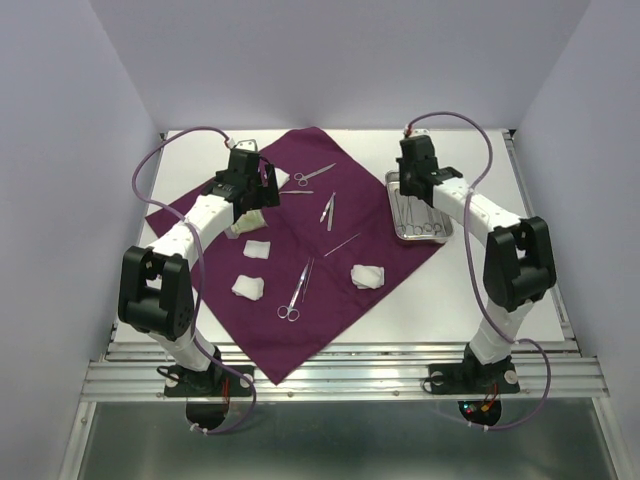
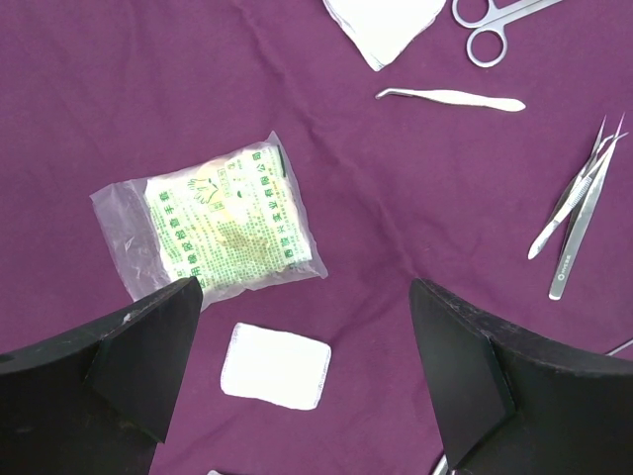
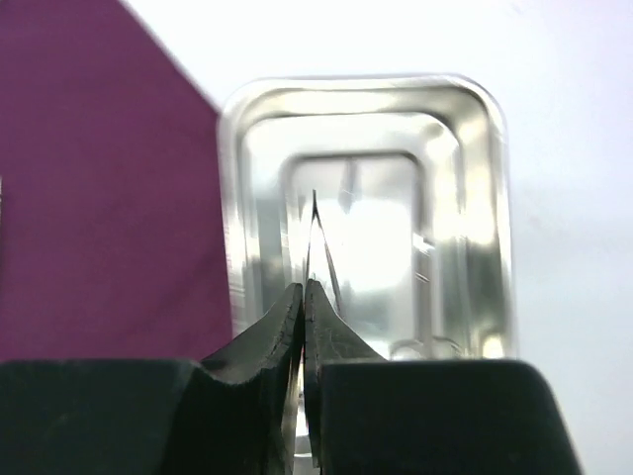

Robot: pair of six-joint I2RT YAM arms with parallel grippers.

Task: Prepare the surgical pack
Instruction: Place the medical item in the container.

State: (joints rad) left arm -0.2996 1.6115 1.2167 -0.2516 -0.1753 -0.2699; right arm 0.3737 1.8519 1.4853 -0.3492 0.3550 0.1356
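Overhead view: purple cloth (image 1: 300,330) spread as a diamond across centre frame on the white table (image 1: 500,300), corners toward top, bottom, left and right.

Steel tray (image 1: 396,232) right of centre, at the cloth's right edge; its long axis runs roughly top to bottom of the frame. Whether it overlaps the cloth I cannot tell.

Right gripper (image 3: 304,297) hangs over the tray. Fingers pressed together, pinching a thin pointed tool (image 3: 316,233). In the wrist view the tool's long axis runs up the frame, in line with the tray's length, tip toward the tray's upper end.

Left gripper (image 2: 307,327) upper left of the cloth, fingers spread wide, holding nothing. Below it in the wrist view: a clear packet (image 2: 223,233) with green print, left of centre, tilted. One of the gauze pads (image 2: 275,366) lies just below the packet, apart from it.

Loose on the cloth, overhead view:
- scissors (image 1: 313,176), upper centre, rings left, tips up-right;
- tweezers (image 1: 328,210), just below, axis near vertical;
- long clamp (image 1: 297,290), lower centre, rings at the lower end, tips pointing up and slightly right;
- further pads left of centre and lower right of centre.
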